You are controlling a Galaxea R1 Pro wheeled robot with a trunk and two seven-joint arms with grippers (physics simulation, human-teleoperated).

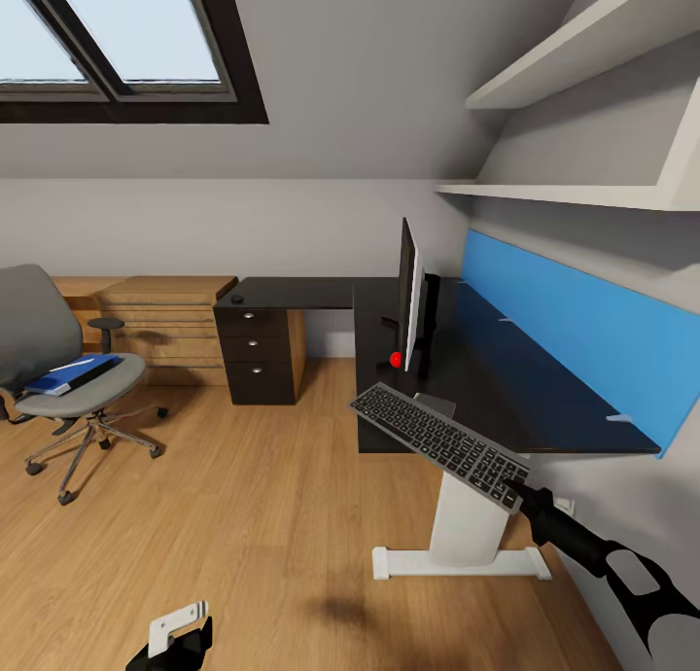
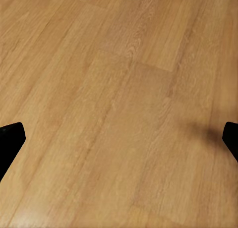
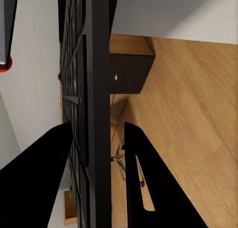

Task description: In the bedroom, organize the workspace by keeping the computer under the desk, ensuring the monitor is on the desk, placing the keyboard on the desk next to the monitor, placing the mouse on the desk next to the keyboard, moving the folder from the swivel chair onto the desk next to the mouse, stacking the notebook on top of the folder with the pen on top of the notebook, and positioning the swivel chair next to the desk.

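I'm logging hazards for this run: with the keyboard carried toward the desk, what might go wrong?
1. The right gripper pinches the keyboard at one end, so it may tilt or slip.
2. Its free end hangs near the desk edge and the monitor; it might knock either.

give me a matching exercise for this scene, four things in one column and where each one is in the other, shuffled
Things:
1. keyboard
2. folder
3. monitor
4. left gripper

Places or states:
A. standing on the black desk top
B. lying on the seat of the swivel chair
C. open, low over the wooden floor
D. held at one end by the right gripper, in the air by the desk's front edge

Pairs: 1-D, 2-B, 3-A, 4-C
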